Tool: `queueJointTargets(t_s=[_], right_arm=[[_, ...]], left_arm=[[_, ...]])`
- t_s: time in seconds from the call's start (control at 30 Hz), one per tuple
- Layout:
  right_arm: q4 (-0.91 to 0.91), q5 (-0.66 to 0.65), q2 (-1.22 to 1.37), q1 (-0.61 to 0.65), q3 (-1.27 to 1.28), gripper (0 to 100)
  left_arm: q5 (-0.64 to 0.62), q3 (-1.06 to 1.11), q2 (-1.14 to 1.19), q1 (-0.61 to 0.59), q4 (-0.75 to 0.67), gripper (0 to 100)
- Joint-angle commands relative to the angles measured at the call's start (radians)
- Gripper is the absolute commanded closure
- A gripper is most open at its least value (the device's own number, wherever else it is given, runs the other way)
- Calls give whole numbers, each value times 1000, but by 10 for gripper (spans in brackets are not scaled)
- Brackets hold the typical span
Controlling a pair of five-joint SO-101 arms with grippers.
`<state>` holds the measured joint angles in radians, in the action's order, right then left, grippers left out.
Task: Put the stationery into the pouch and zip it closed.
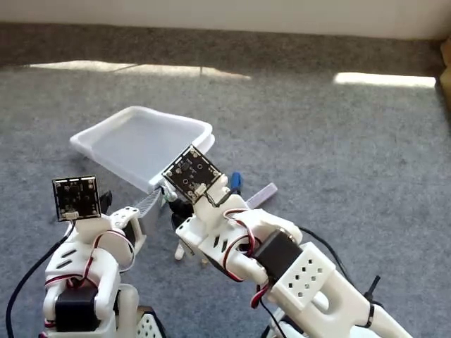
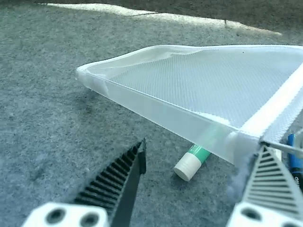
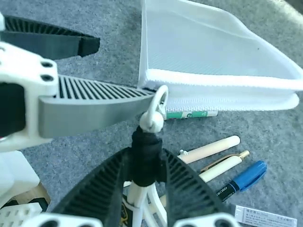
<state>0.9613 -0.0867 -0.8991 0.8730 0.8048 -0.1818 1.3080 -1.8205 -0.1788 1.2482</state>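
Observation:
The white mesh pouch (image 1: 141,144) (image 2: 199,80) (image 3: 203,52) is open, its near corner held up off the carpet. My right gripper (image 3: 144,161) is shut on the black zip pull (image 3: 146,142) with its white bead, at the pouch's near corner. My left gripper (image 2: 202,146) (image 3: 118,68) is open, its grey finger (image 3: 104,99) against that same corner. A green-and-white glue stick (image 2: 191,163) (image 3: 189,114) lies half under the pouch edge. Beside it lie a cream pen (image 3: 210,147), a gold-clip pen (image 3: 222,165), a blue marker (image 3: 241,178) (image 1: 235,182) and a white eraser (image 3: 265,215) (image 1: 262,194).
Grey carpet (image 1: 338,155) stretches out to the right and behind the pouch. Both arms crowd the near side of the pouch, the right arm's body (image 1: 282,260) lying over the stationery in the high view.

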Motion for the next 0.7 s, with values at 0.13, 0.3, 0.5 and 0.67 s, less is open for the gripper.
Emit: queueJointTargets(t_s=[0.13, 0.3, 0.5, 0.67], right_arm=[[25, -11, -7, 8, -62, 993], [35, -11, -2, 7, -61, 993], [44, -11, 1, -54, -51, 993], [39, -12, -1, -116, -24, 993]], left_arm=[[-3, 8, -15, -22, -29, 777], [-2, 1, -15, -24, -29, 890], [-2, -19, -15, -25, -29, 978], [-2, -25, -15, -25, -29, 993]])
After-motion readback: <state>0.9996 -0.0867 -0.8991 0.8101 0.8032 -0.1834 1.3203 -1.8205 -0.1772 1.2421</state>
